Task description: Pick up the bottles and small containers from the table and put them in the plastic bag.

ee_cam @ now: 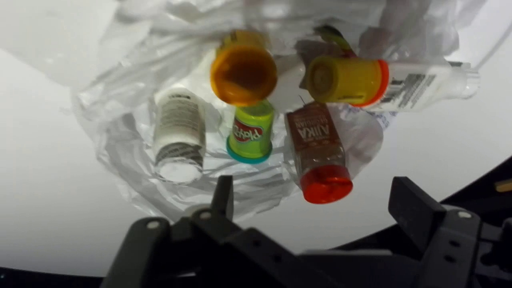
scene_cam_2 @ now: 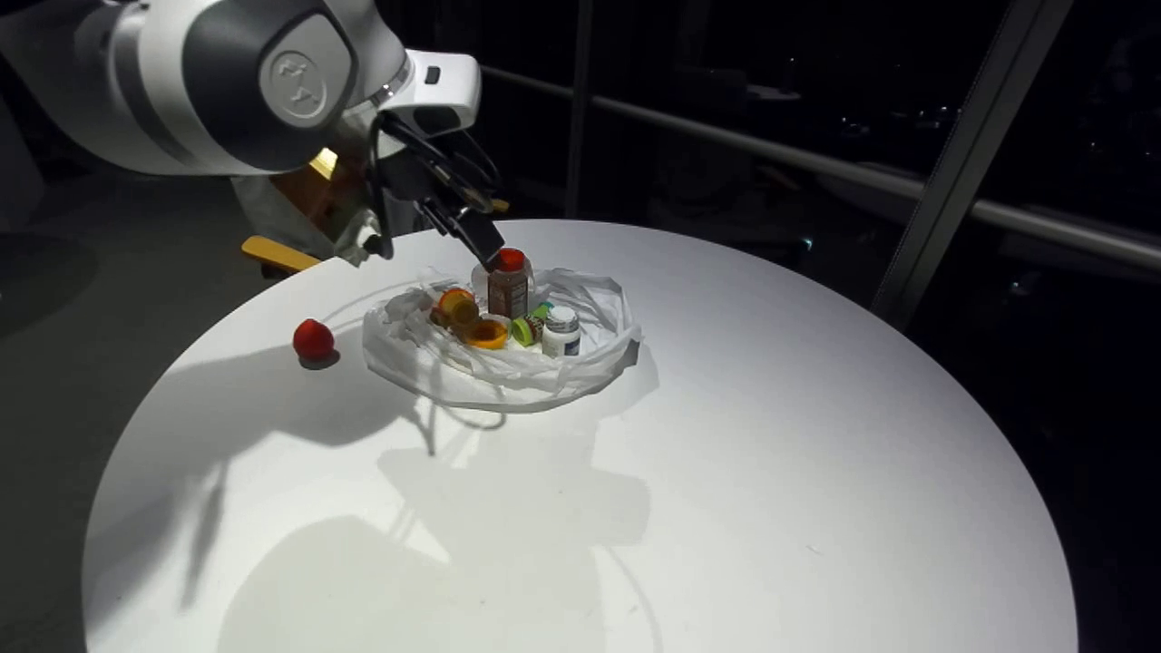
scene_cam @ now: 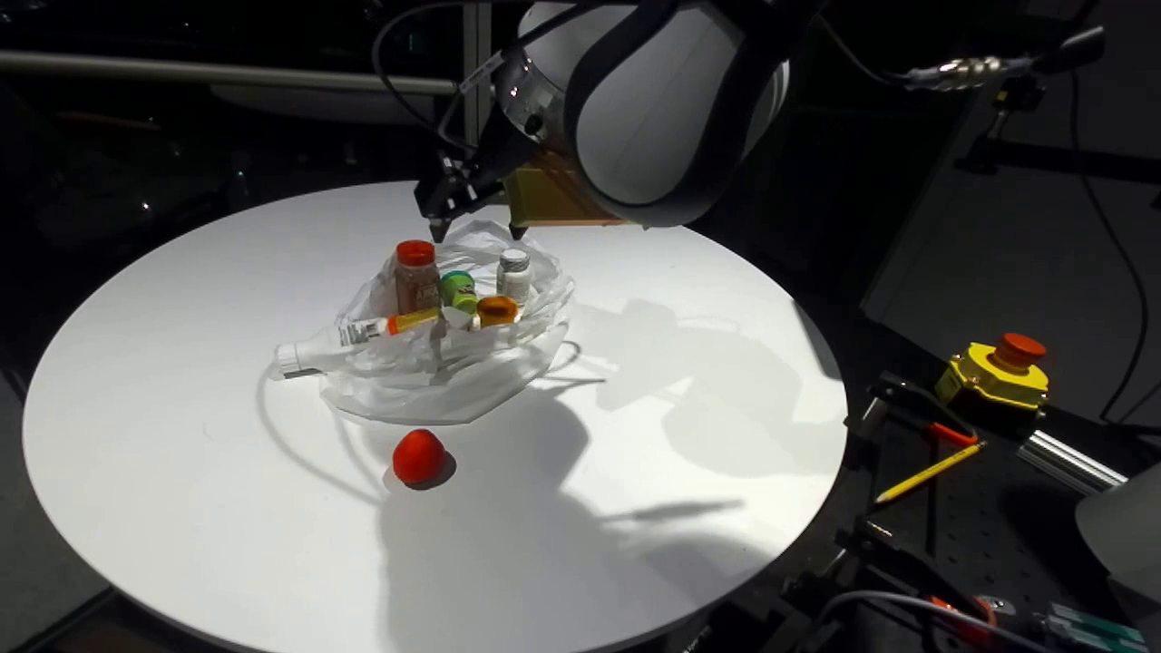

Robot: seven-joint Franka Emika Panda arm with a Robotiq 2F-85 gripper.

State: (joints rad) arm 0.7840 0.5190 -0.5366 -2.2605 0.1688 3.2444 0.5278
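Claw (scene_cam: 478, 230) hangs slanted near the red-capped jar (ee_cam: 316, 138), fingers (ee_cam: 416, 212) spread wide, gripping nothing. Jar stands upright, brown-labelled, in the crumpled, translucent plastic bag (scene_cam: 444, 397).

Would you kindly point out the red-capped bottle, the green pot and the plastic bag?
Red-capped bottle (ee_cam: 318, 145), wrist view: its body.
Green pot (ee_cam: 251, 132), wrist view: its label.
Plastic bag (scene_cam: 453, 376), in an exterior view: its wall.
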